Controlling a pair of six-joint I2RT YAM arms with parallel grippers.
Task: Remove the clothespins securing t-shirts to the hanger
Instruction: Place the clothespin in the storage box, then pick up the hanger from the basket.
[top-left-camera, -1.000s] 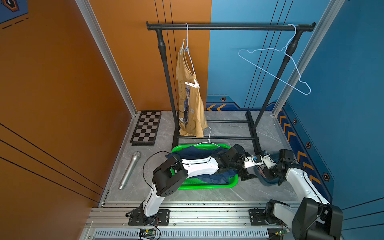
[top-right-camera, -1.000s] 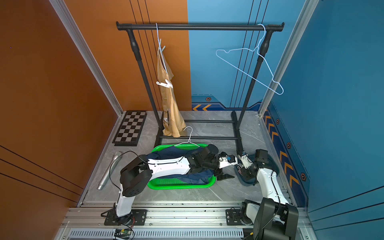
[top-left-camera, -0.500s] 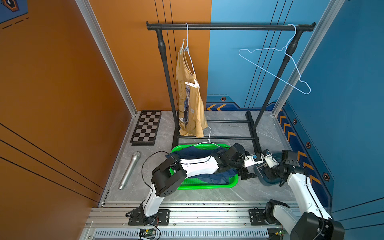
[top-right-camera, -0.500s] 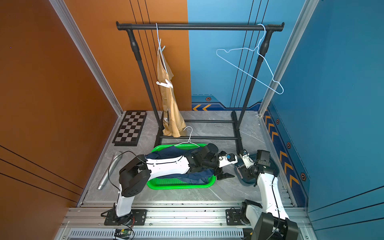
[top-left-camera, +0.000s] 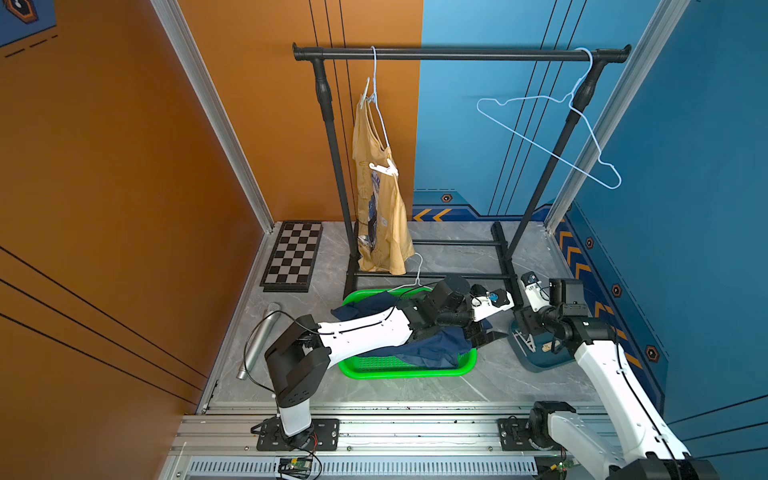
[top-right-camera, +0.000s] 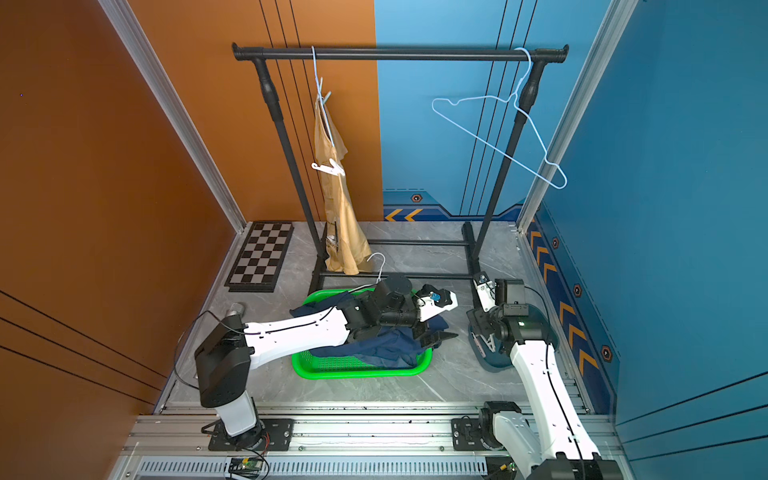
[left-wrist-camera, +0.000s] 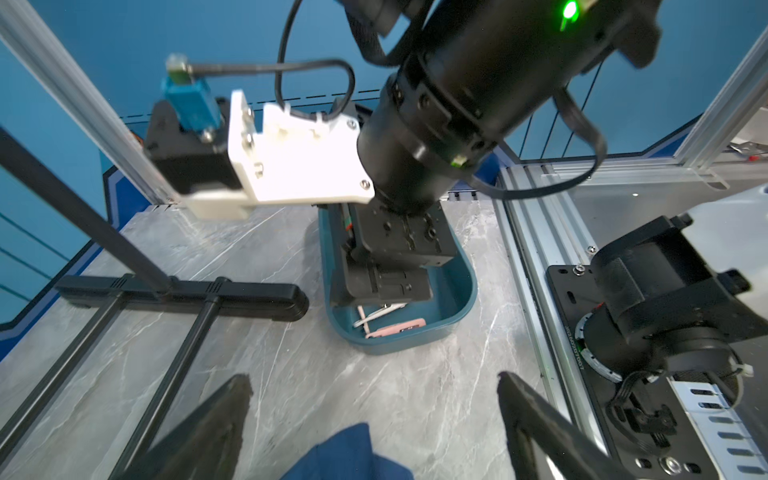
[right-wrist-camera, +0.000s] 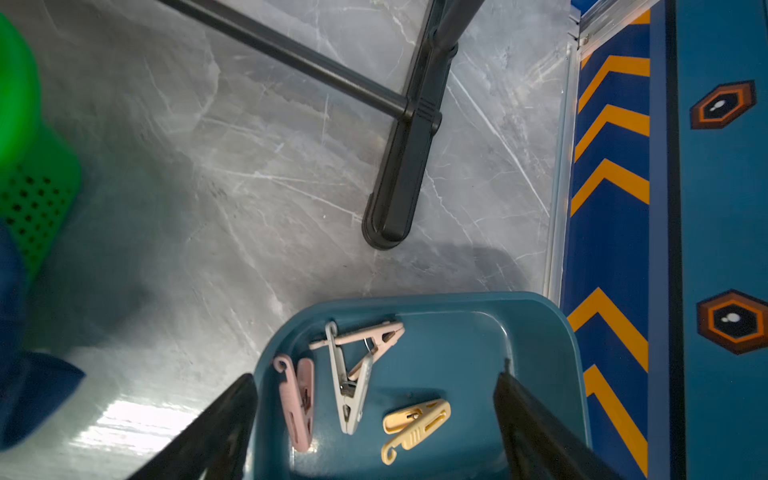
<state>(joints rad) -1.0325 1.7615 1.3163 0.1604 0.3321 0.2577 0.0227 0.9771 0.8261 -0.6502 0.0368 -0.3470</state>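
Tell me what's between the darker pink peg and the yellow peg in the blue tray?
A pale grey peg lies between the darker pink peg and the yellow peg in the blue tray; the right wrist view shows it.

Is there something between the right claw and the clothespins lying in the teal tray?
Nothing visible. The right claw hangs open above the teal tray, and the four clothespins lie uncovered beneath it.
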